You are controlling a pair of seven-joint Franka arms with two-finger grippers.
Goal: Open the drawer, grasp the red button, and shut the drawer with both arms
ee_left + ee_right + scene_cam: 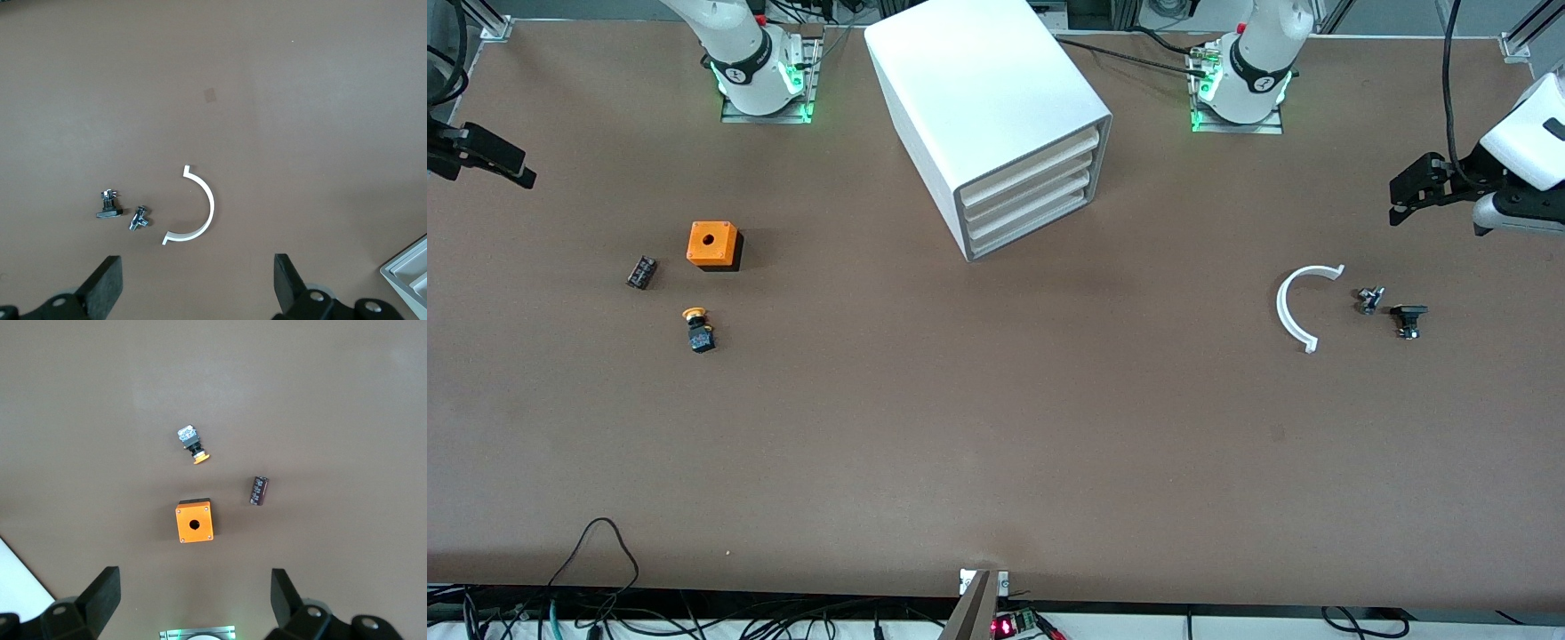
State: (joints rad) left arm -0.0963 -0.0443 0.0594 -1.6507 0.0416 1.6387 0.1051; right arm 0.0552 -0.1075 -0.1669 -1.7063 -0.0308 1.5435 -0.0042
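Note:
The white cabinet [987, 98] stands at the back middle of the table between the two arm bases. Its four stacked drawers [1032, 191] are all pushed in, and nothing tells them apart. The red-capped button is hidden from every view. My left gripper [1405, 191] hangs open and empty over the left arm's end of the table; its wrist view shows it [198, 287] with the jaws wide apart over bare table. My right gripper [489, 160] hangs open and empty over the right arm's end, wide apart in its wrist view [193, 600].
Toward the right arm's end lie an orange box with a hole [713, 245], a yellow-orange-capped button [698, 329] and a small black cylinder [641, 271]. Toward the left arm's end lie a white arc [1294, 307], a small metal part [1369, 299] and a black part [1408, 318].

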